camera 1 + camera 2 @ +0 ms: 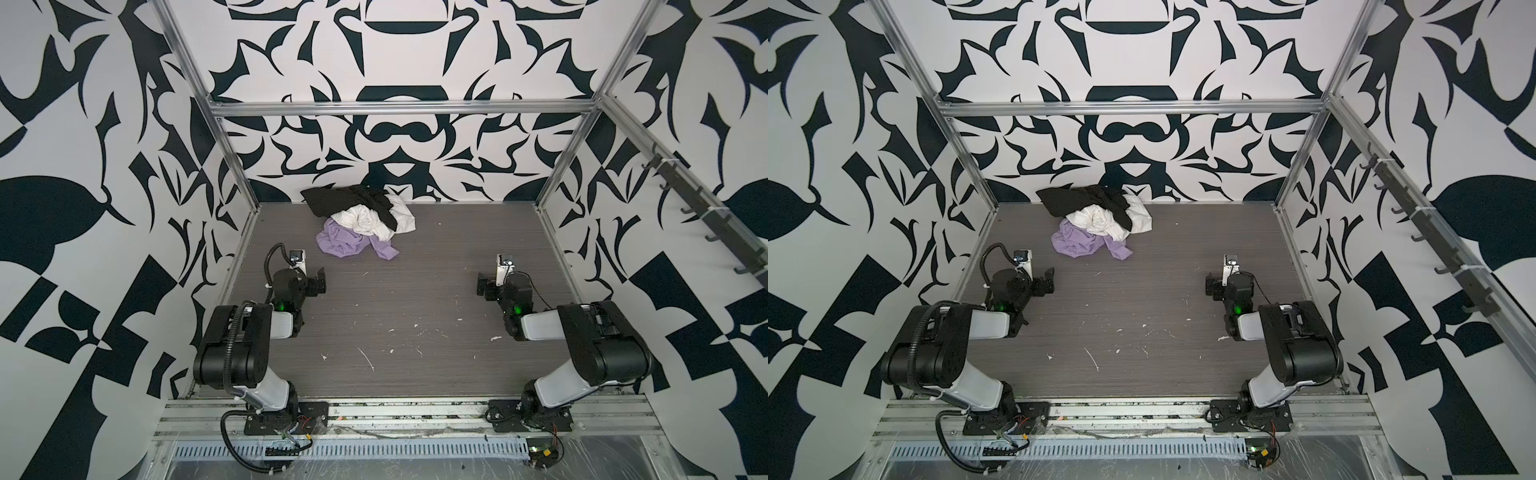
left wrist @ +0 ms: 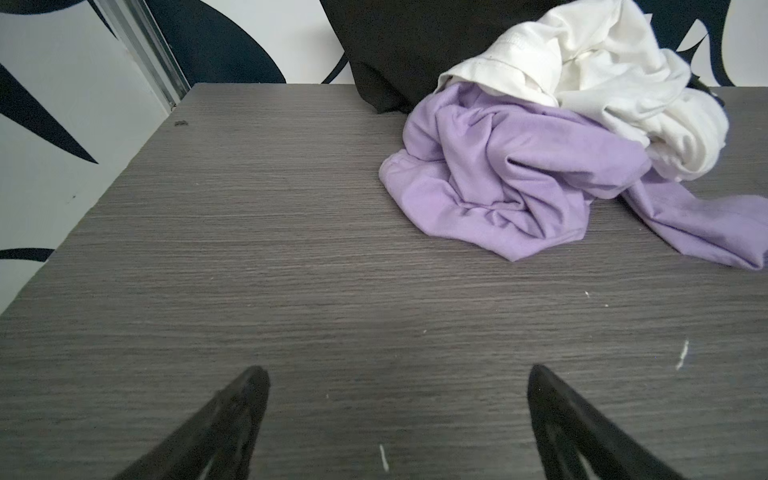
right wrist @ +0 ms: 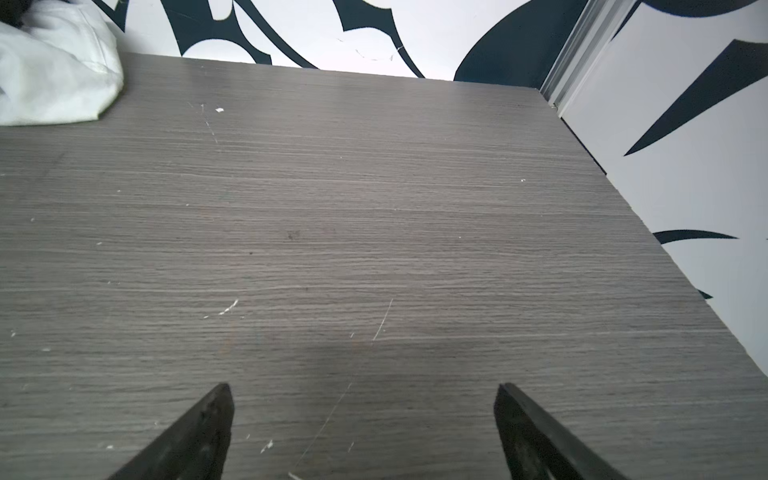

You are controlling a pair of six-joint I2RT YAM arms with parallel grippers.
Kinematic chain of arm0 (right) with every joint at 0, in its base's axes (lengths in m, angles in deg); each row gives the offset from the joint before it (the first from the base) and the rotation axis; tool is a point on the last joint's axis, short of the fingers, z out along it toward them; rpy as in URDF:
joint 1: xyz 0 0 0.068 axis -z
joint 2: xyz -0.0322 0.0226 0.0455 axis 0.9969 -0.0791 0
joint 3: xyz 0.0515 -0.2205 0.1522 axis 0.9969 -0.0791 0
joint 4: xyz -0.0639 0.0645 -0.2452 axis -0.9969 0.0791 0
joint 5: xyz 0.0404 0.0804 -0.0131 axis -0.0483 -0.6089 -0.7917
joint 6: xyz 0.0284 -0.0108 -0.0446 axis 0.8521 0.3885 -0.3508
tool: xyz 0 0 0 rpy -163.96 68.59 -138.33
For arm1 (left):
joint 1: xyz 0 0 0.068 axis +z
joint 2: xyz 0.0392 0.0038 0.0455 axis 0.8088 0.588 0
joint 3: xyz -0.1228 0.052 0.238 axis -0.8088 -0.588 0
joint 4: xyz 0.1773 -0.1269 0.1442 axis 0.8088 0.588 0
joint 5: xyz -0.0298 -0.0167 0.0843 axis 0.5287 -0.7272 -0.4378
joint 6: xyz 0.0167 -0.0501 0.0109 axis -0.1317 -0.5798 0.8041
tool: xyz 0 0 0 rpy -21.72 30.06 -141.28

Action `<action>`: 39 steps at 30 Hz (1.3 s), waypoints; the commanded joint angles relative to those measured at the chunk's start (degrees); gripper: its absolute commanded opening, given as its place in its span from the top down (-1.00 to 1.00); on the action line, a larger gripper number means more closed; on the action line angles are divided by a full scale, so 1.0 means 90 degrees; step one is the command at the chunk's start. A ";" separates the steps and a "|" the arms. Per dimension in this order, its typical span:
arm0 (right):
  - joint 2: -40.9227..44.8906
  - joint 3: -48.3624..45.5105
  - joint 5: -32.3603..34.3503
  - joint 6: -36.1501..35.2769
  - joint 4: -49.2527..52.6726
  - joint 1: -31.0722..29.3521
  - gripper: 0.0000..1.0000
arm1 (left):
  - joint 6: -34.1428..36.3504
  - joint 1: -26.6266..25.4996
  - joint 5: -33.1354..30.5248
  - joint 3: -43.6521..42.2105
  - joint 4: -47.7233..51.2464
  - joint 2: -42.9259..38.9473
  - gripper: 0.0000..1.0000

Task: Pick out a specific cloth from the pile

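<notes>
Three garments form one pile [image 1: 359, 218] at 11 o'clock on the counter [image 1: 395, 299]: black cloth [image 1: 332, 199], white cloth [image 1: 370, 220], lavender cloth [image 1: 343, 243] at its 7 o'clock edge. Two arms folded low; left tool [image 1: 322, 282] at 9 o'clock, right tool [image 1: 482, 286] at 3, both wide, empty. Right wrist view shows only white cloth [image 3: 54, 70]; left wrist view shows all three.

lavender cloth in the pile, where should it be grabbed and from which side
Grip the lavender cloth by its loose tail, which lies flat on bare table clear of the white cloth covering its far edge. Come down from the near side, likely catching nothing else.
</notes>
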 commanded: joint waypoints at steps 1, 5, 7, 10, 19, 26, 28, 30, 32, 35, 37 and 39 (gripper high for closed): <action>0.0102 0.0030 -0.0038 -0.0033 -0.0126 0.0015 -1.00 | -0.0050 0.0021 0.0167 0.0003 -0.0029 0.0009 -0.99; 0.0102 0.0028 -0.0038 -0.0033 -0.0121 0.0023 -1.00 | -0.0059 0.0015 0.0171 -0.0146 -0.0240 -0.0065 -0.99; 0.0103 0.0029 -0.0038 -0.0033 -0.0129 0.0018 -1.00 | -0.0052 0.0016 0.0166 -0.0167 -0.0265 -0.0082 -0.99; 0.0097 0.0022 -0.0040 -0.0033 -0.0128 0.0017 -1.00 | -0.0079 0.0020 0.0171 -0.0186 -0.0299 -0.0084 -0.99; 0.0114 0.0011 -0.0038 -0.0033 -0.0143 0.0014 -1.00 | -0.0060 0.0019 0.0181 -0.0181 -0.0301 -0.0081 -0.99; 0.0109 0.0011 -0.0035 -0.0033 -0.0154 0.0019 -1.00 | -0.0020 0.0015 0.0211 -0.0178 -0.0301 -0.0085 -0.99; 0.0109 0.0011 -0.0038 -0.0033 -0.0158 0.0016 -1.00 | -0.0021 0.0018 0.0220 -0.0178 -0.0301 -0.0086 -0.99; 0.0121 0.0001 -0.0029 -0.0033 -0.0158 0.0016 -1.00 | -0.0006 0.0024 0.0220 -0.0176 -0.0301 -0.0087 -0.99; 0.0124 0.0001 -0.0024 -0.0031 -0.0155 0.0014 -1.00 | -0.0019 0.0019 0.0221 -0.0177 -0.0301 -0.0083 -0.99; 0.0120 -0.0009 -0.0041 -0.0038 -0.0182 0.0014 -1.00 | -0.0021 0.0018 0.0216 -0.0177 -0.0301 -0.0082 -0.99; 0.0119 -0.0016 0.0119 0.0042 -0.0191 0.0022 -1.00 | -0.0021 0.0025 0.0225 -0.0181 -0.0304 -0.0080 -0.99; 0.0130 -0.0052 0.0321 0.0108 -0.0229 0.0019 -1.00 | -0.0020 0.0021 0.0232 -0.0171 -0.0292 -0.0080 -0.99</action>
